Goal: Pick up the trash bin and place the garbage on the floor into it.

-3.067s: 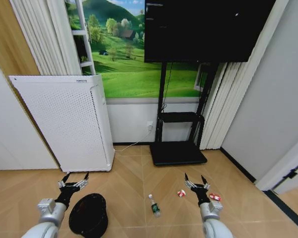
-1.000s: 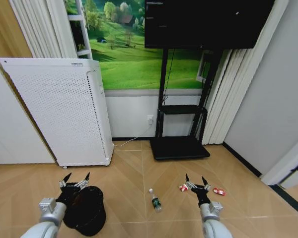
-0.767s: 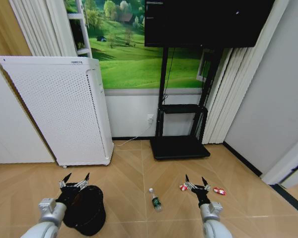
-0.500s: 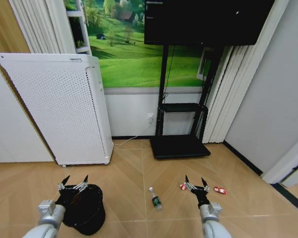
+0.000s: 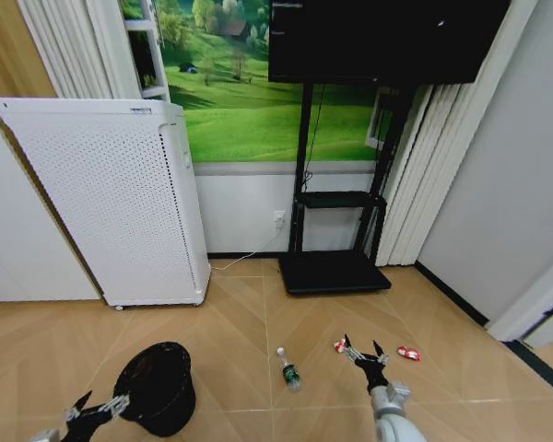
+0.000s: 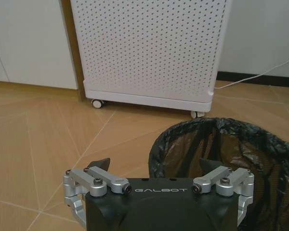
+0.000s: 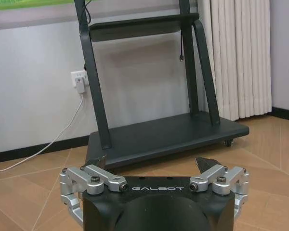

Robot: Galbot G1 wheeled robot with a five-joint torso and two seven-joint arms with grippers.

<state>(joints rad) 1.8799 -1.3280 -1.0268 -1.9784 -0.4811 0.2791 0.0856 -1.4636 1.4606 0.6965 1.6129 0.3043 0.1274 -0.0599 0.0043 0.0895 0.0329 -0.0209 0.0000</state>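
My left gripper point(image 5: 97, 406) is wide open and empty, low by the near left of the trash bin point(image 5: 155, 388). I should grab its rim gently. Right of it lie the bottle point(image 5: 287, 370) and wrappers point(image 5: 406, 353). My right gripper point(image 5: 363, 353) is open, empty.

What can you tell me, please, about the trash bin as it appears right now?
The trash bin is a small round black wire-mesh basket with a dark liner crumpled over its rim. It stands upright and open on the wooden floor, near the white perforated appliance. Nothing touches it; the left gripper hovers beside it, jaws open.
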